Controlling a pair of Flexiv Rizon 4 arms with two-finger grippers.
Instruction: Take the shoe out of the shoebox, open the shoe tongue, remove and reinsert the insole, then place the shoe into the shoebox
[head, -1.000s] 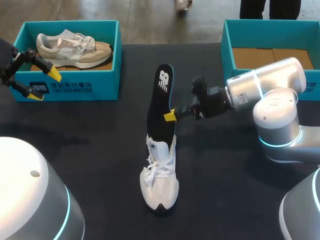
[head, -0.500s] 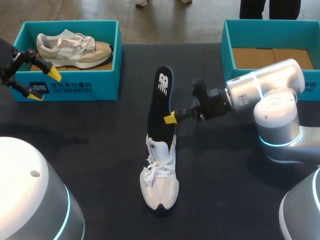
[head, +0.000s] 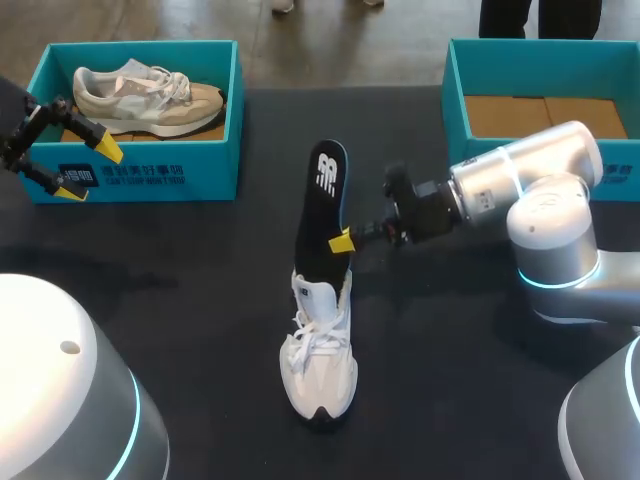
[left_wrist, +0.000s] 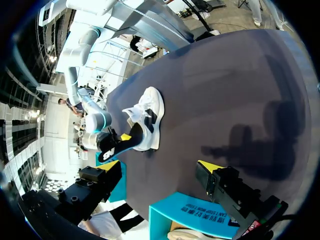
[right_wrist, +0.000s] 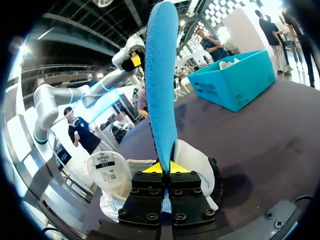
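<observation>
Teal shoebox (head: 456, 95): on my far right, no shoe in it, well apart from the sneaker.
White sneaker (head: 320, 352): mid-table on its sole, long axis running near to far, toe toward me. Nothing steadies it, so a downward push could tip or slide it.
Black insole (head: 322, 210): blue underneath, standing steeply out of the sneaker's mouth, logo end up. It may buckle or snag the tongue.
Right gripper (head: 341, 240): pinched narrow on the insole's edge, a thin hold that could slip.
Left gripper (head: 86, 172): spread wide, holding nothing, beside the other shoebox (head: 140, 180).
</observation>
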